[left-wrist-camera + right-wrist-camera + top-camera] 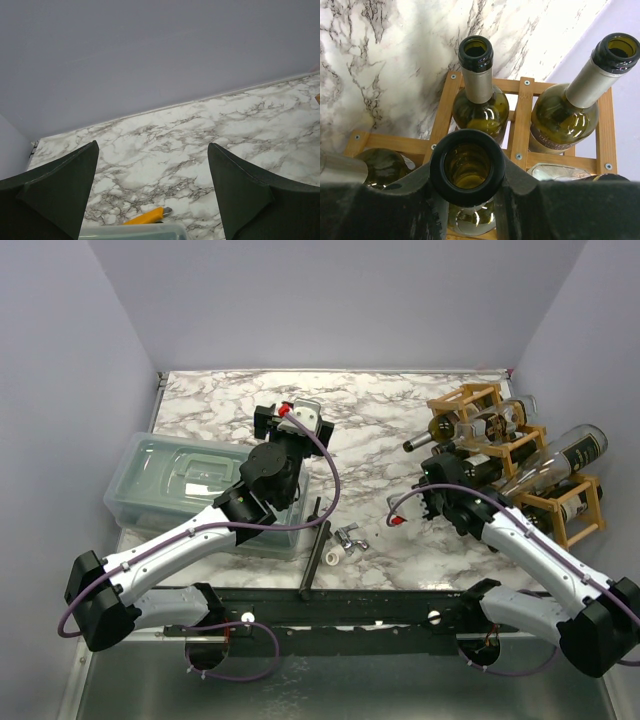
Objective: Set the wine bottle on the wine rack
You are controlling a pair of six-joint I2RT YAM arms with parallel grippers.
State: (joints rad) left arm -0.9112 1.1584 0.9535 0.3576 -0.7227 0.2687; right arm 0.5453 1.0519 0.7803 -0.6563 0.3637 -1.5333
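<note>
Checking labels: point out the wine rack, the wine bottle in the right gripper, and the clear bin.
wine rack (522, 115), right wrist view, upright wooden slat.
wine bottle (467, 136), right wrist view, dark mouth rim.
clear bin (160, 475), top external view, lid.

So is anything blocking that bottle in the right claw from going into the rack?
Nothing visible. The right gripper holds the wine bottle by its neck, aimed at a wine rack cell; the other bottles lie in neighbouring cells.

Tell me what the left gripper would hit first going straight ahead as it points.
The way looks free: beyond the left gripper lies only marble table, then the back wall. Which comes first, I can't tell.
</note>
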